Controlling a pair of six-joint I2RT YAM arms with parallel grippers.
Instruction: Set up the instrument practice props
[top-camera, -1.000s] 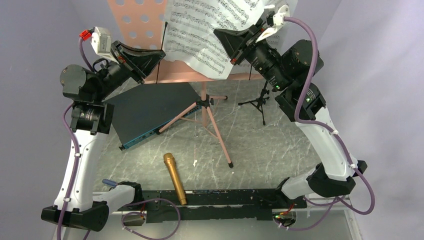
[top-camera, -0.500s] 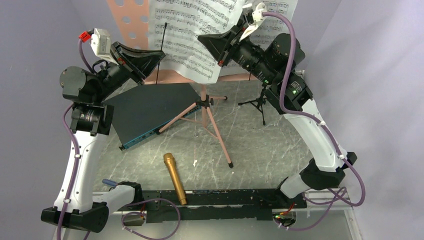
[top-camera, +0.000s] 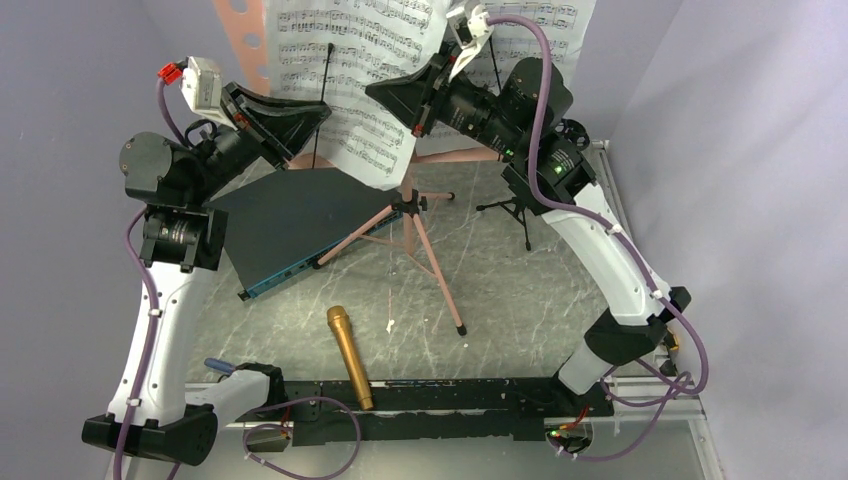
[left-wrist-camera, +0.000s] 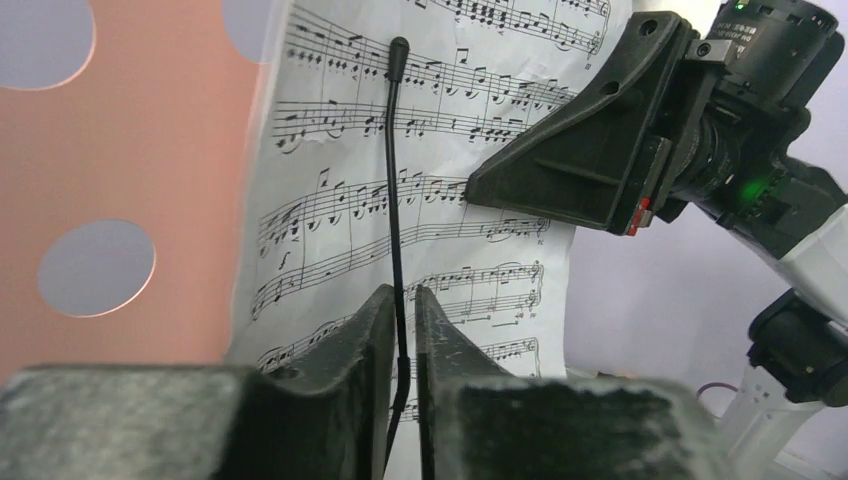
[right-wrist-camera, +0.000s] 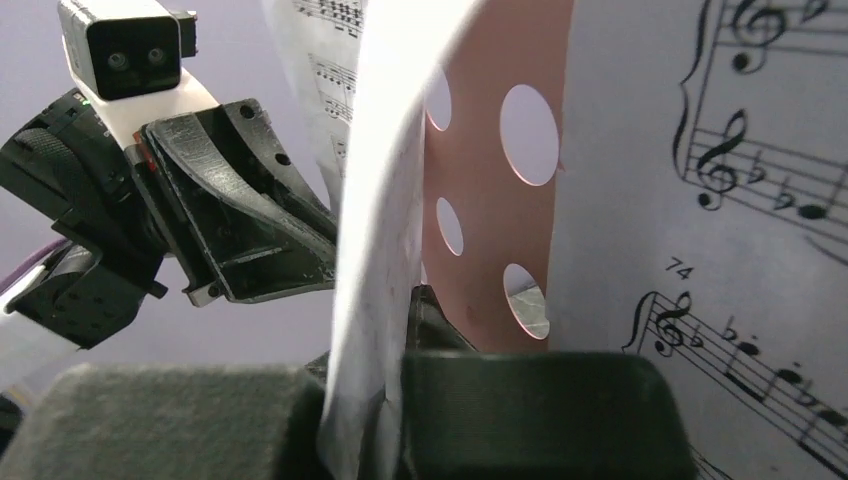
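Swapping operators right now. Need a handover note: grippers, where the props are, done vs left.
Left gripper: jaws a sliver apart around the stand's black retaining wire; unclear whether they pinch it.
Right gripper: shut on the edge of a sheet-music page that sits behind that wire on the pink music stand.
Second page: on the stand's right side.
Gold microphone: lying flat on the table near the arm bases.
Black tripod mic stand: upright at right rear, no mic on it.
Done: stand up, pages on it.
Left: probably settle and release the page, then mount the mic.
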